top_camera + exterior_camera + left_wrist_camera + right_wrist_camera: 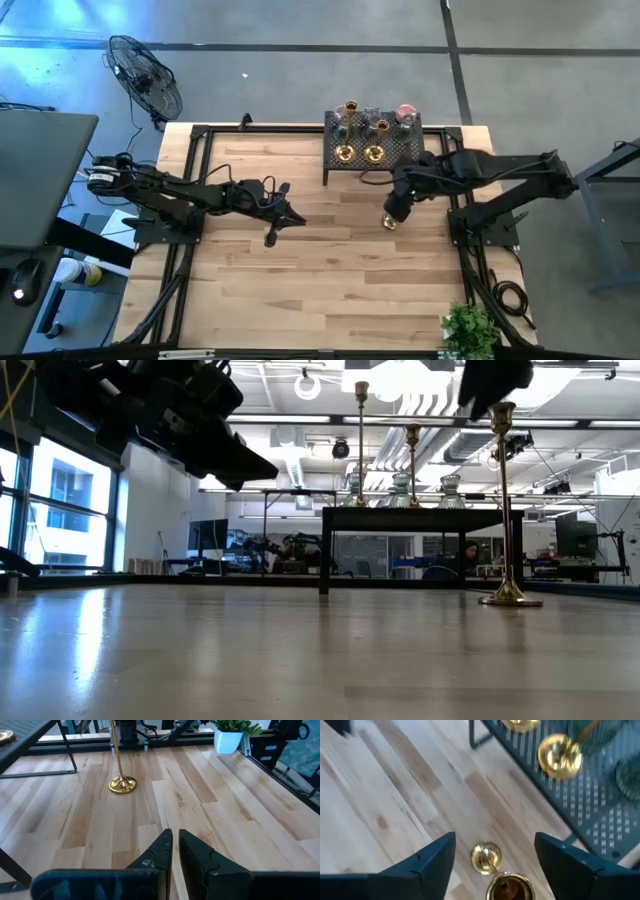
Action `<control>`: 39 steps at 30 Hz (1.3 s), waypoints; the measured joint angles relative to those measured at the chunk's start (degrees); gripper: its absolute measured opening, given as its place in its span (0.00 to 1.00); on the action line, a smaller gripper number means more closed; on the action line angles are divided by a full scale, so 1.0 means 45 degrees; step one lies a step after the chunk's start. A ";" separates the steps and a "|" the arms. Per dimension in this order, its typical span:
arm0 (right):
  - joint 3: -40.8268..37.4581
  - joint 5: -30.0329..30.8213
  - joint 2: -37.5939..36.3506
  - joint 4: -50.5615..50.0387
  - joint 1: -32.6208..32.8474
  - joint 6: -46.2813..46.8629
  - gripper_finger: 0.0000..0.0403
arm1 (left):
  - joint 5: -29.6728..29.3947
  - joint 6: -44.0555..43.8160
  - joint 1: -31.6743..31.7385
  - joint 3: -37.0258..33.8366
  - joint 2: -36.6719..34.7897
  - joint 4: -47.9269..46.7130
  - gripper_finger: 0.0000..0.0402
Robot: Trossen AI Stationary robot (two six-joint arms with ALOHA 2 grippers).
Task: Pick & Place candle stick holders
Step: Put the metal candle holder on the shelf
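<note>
Pale wooden plank table (300,270) inside a black frame, grey concrete floor around it; beyond the table, a bright open room with windows and ceiling lights. A tall shiny brass candle stick holder (508,510) stands upright on the planks, just in front of the black perforated metal rack (372,150) carrying further holders. Right gripper (492,857) directly above it, fingers spread, not touching. Left gripper (175,852) hovers mid-table, fingers pressed together, empty.
</note>
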 joint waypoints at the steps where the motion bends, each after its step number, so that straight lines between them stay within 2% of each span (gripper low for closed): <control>1: 0.0259 0.0035 0.0000 -0.0001 0.0074 -0.0077 0.66 | 0.0000 0.0000 0.0000 0.0000 0.0000 -0.0050 0.07; 4: 0.0847 0.0380 -0.0011 -0.0037 0.0690 -0.0076 0.66 | 0.0000 0.0000 -0.0001 0.0000 0.0000 -0.0102 0.07; 7: 0.0771 0.1328 -0.0015 -0.0409 0.2113 0.0626 0.57 | 0.0098 -0.0013 0.0000 0.0000 0.0000 -0.0140 0.07; 13: -0.0472 0.3713 -0.0004 -0.0649 0.6317 0.4158 0.23 | 0.0296 -0.0141 0.0000 0.0000 0.0000 -0.0130 0.07; 15: -0.0903 0.4207 0.0002 -0.0593 0.7629 0.5405 0.11 | 0.0296 -0.0188 -0.0005 0.0000 0.0000 -0.0131 0.07; 17: -0.1396 0.4580 0.0005 -0.0450 0.8750 0.6649 0.03 | 0.0301 -0.0226 -0.0002 0.0000 0.0000 -0.0118 0.07; 21: -0.2995 0.5476 0.0038 0.0733 1.0462 0.8596 0.06 | 0.0306 -0.0272 -0.0005 0.0000 0.0000 -0.0004 0.07; 24: -0.4583 0.5620 0.0049 0.2406 1.0929 0.9689 0.07 | 0.0306 -0.0272 -0.0004 0.0000 0.0000 -0.0019 0.07; 27: -0.6147 0.5588 0.0049 0.4851 1.0627 0.9649 0.07 | 0.0308 -0.0274 -0.0003 0.0000 0.0000 -0.0014 0.07; 31: -0.7641 0.4600 0.0034 0.7610 0.9548 0.8737 0.06 | 0.0199 -0.0277 0.0000 0.0000 0.0000 -0.0023 0.07; 33: -0.8100 0.5223 0.0034 0.8149 0.9385 0.8758 0.04 | 0.0199 -0.0273 -0.0001 0.0000 0.0000 -0.0033 0.07; 36: -0.8464 0.7129 0.0029 0.8104 0.9596 0.8842 0.01 | 0.0194 -0.0277 -0.0002 0.0000 0.0000 -0.0104 0.07; 39: -0.8588 0.8264 0.0019 0.8150 0.9802 0.8939 0.04 | 0.0185 -0.0282 0.0000 0.0000 0.0000 -0.0133 0.07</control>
